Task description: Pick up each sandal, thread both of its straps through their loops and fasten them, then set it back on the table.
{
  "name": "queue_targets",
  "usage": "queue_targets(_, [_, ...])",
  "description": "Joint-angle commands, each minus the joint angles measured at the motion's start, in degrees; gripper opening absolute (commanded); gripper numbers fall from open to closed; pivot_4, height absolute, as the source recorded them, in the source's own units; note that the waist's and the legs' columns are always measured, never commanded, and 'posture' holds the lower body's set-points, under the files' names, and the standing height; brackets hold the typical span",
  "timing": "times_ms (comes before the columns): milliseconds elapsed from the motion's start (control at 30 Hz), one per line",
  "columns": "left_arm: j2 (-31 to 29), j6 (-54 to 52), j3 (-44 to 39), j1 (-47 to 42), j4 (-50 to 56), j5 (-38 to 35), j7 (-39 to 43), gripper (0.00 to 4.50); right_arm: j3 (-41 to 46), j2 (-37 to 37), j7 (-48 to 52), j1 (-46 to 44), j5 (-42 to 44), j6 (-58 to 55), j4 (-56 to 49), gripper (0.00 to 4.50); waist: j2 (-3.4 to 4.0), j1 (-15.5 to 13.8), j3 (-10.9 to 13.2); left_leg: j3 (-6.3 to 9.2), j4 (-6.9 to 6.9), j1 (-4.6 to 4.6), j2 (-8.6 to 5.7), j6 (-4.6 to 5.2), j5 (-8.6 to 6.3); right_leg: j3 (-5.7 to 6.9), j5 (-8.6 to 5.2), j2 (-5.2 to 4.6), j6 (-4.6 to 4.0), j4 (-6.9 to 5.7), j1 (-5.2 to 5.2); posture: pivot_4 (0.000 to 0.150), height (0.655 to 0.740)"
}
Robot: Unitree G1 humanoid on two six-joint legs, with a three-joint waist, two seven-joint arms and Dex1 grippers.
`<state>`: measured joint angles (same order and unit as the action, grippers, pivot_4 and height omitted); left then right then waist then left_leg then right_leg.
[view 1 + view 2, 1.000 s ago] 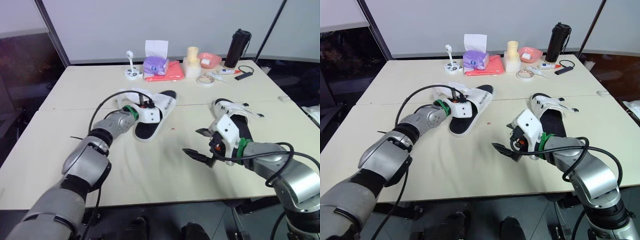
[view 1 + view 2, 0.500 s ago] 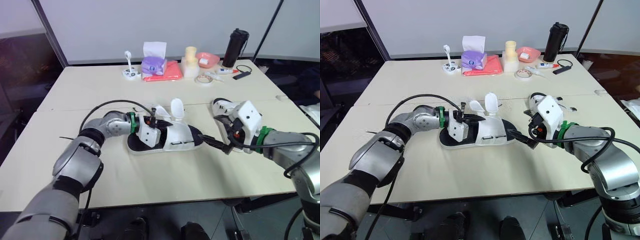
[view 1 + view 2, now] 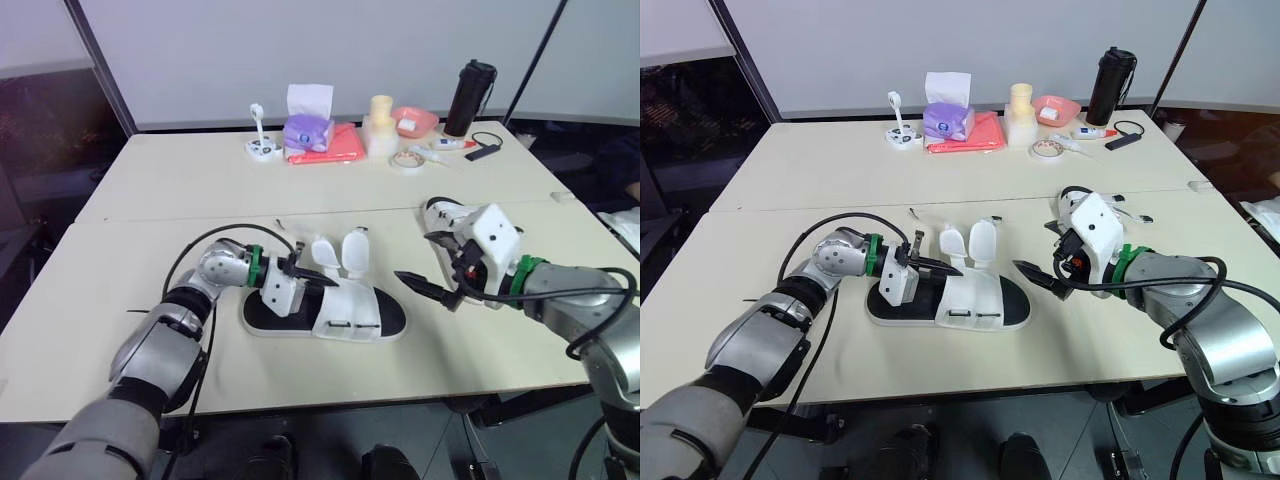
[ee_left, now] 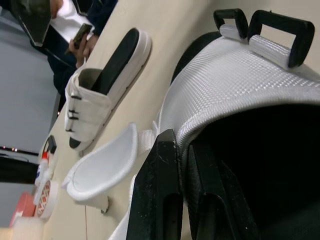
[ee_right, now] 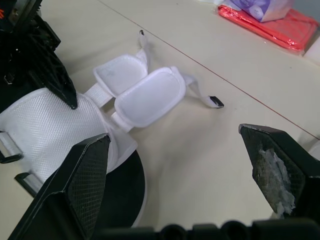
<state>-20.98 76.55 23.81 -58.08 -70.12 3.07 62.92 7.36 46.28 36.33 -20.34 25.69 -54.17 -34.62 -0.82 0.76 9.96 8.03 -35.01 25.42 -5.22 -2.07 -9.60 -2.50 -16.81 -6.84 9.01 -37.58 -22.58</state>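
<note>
the sandal (image 3: 345, 315) has slid nearer the counter (image 3: 180, 170) edge, black sole down, its two oval padded straps (image 3: 340, 253) flipped open. the left end effector (image 3: 308, 279) pinches its woven white upper; the right end effector (image 3: 415, 257) hovers wide open, empty, beside the toe.

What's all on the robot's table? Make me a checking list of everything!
Surface: beige table, seam across the middle.
Job's things: near sandal, both strap flaps loose; second sandal farther right.
Clutter: tissue box, red cloth, black bottle, pink bowl, tape roll.
Grippers: left gripper pinches the near sandal; right gripper open, apart from it.
Cables: black cable loops off the left arm.
Surroundings: white wall.
</note>
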Motion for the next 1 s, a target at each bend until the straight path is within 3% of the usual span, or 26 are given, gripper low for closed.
queue_targets(33, [1.1,1.4,-1.8,0.5,3.0,-5.1,2.8,0.04,0.6,0.4,-0.4,-0.2,0.5,0.5,-1.9,4.50,0.00,0.0,0.0,0.01,-0.01,0.00,0.00,0.00,0.00,0.00,0.00,0.00,0.00,-0.01,0.00,0.150,0.7344])
queue_targets(167, [1.3,1.0,-2.2,1.3,3.5,-6.6,4.9,0.04,0.5,0.6,-0.5,-0.1,0.6,0.2,-2.2,4.50,0.00,0.1,0.0,0.02,-0.02,0.00,0.00,0.00,0.00,0.00,0.00,0.00,0.00,-0.02,0.00,0.150,0.7344])
queue_targets(367, [0.0,-0.2,-1.5,1.7,2.3,0.0,1.3,0.04,0.1,0.6,-0.7,0.0,0.6,0.1,-2.3,4.50,0.00,0.0,0.0,0.02,-0.02,-0.01,0.00,0.01,0.00,0.00,0.00,0.00,0.01,-0.04,0.01,0.150,0.7344])
queue_targets(467, [-0.7,-2.3,-1.2,1.9,2.2,2.7,-0.8,0.99,-0.2,0.7,-0.8,0.0,0.4,0.1,-2.3,4.50,0.01,0.0,0.0,0.02,-0.04,-0.03,0.00,0.01,-0.01,0.01,0.00,0.00,0.01,-0.04,0.04,0.150,0.7344])
queue_targets(700, [-2.1,-7.9,-2.4,3.6,4.3,0.2,3.1,4.46,-0.6,0.9,-0.6,0.4,0.4,0.3,-2.0,4.50,0.02,0.1,0.0,0.03,-0.04,-0.04,0.00,0.01,-0.01,0.01,0.00,0.00,0.01,-0.06,0.03,0.150,0.7344])
queue_targets(900, [-6.2,-17.2,-4.2,6.5,10.8,-6.3,13.2,4.49,-3.5,2.7,0.4,3.6,-2.6,3.7,-0.9,4.50,0.05,0.5,0.0,0.02,-0.02,-0.06,0.04,0.02,-0.01,0.00,0.00,0.03,0.01,-0.07,0.01,0.150,0.7344])
queue_targets(1000, [-8.7,-30.1,-6.8,9.0,17.6,-12.5,18.7,4.49,-5.8,2.9,0.3,5.1,-5.0,6.5,0.2,4.50,0.08,0.7,-0.1,0.00,0.00,-0.10,0.07,0.02,-0.02,0.00,0.00,0.04,0.01,-0.11,0.02,0.150,0.7344])
